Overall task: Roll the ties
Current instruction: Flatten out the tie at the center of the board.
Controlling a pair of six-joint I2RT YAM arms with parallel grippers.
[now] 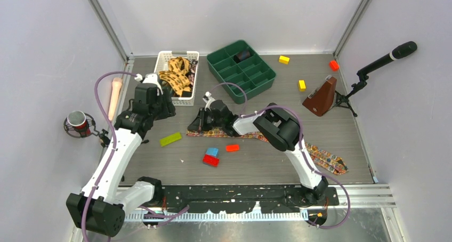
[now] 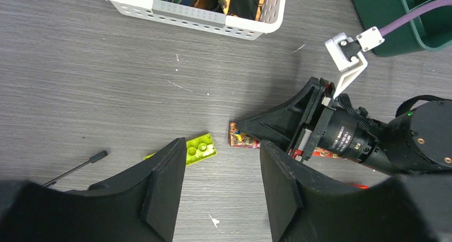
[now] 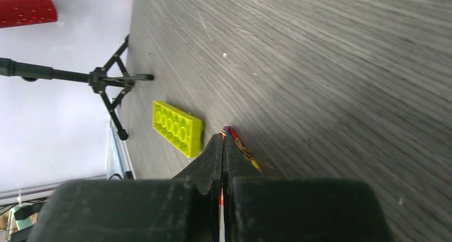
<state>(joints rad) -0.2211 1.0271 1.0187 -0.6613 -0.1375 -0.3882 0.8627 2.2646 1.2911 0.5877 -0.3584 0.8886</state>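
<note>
The right end effector (image 3: pixel 224 139) pinches the end of the patterned tie (image 2: pixel 242 141) just beside the lime block (image 2: pixel 199 147). It looks best to wind tightly and evenly. The left end effector (image 2: pixel 222 148) hangs wide and empty.

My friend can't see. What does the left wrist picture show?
The right gripper pinches the end of a colourful tie on a grey table. The left gripper hangs open by a green block, with a white basket beyond.

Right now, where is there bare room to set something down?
Bare: between the green tray, the nearer yellow block and the laid-out tie; the near strip by the red and blue blocks. Crowded: around the lime brick, between left gripper and right gripper.
</note>
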